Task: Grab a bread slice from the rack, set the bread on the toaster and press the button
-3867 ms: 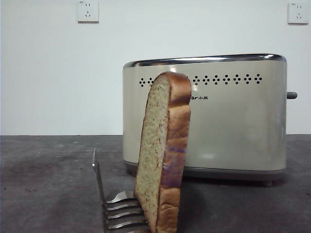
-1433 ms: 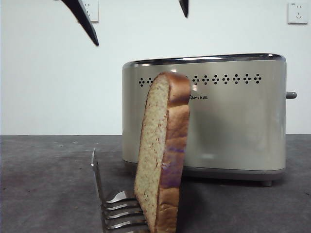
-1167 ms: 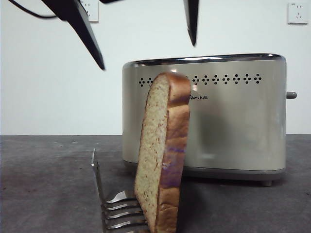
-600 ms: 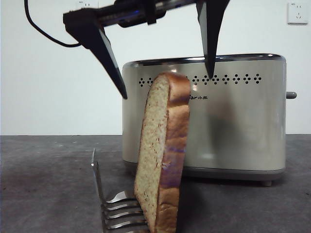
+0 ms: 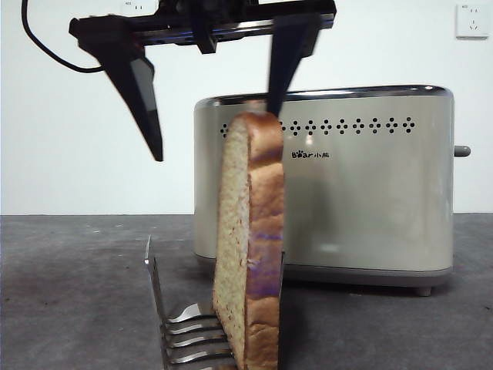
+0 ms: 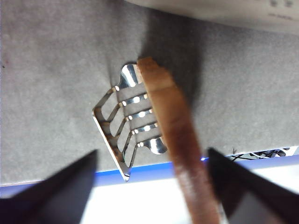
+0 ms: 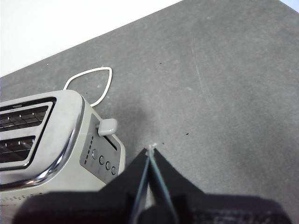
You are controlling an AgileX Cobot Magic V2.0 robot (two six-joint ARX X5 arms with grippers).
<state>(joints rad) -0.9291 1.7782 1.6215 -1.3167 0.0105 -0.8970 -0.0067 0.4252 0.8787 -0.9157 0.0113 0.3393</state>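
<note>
left gripper (image 5: 214,131) spread over slice of bread (image 5: 250,239), rack (image 5: 181,327) cut off

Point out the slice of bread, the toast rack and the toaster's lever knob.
slice of bread (image 5: 250,254): front view, on its crust edge with the purple smear.
toast rack (image 6: 125,122): left wrist view, on its wire prongs.
lever knob (image 7: 107,126): right wrist view, on the stub at the toaster's end.

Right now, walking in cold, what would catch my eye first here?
The slice of bread standing tall in the rack, right up front. Above it the left hand hangs open, one jaw on each side of the slice's top. Behind stands the toaster.
</note>
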